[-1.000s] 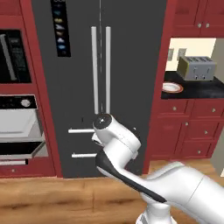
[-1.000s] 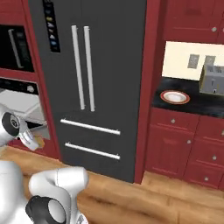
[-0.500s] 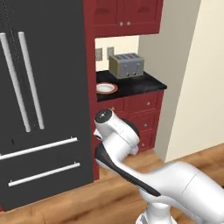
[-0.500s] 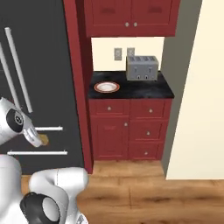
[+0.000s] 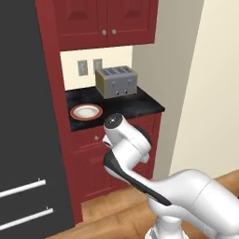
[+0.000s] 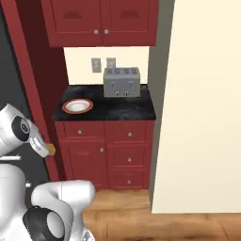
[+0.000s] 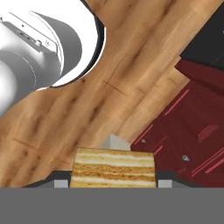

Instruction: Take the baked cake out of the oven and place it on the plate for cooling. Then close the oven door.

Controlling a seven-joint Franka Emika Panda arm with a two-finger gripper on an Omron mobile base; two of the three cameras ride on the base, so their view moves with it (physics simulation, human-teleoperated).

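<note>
Cake (image 7: 113, 168) pinched in my gripper (image 7: 113, 183), bottom centre; plate (image 5: 86, 111) left of centre waits bare; oven door unclosed, I judge.

Between the claw's (image 7: 113, 183) dark tips sits a cake (image 7: 113, 168) in tan and cream layers, striped across. Beyond it the floor (image 7: 131, 65) is honey-coloured wood with darker grain. Ahead, the cabinets (image 5: 107, 163) are deep red with small silver knobs, the counter (image 6: 117, 109) glossy black, the toaster (image 5: 116, 81) grey, and the plate (image 5: 86, 112) white with a red-brown rim.
</note>
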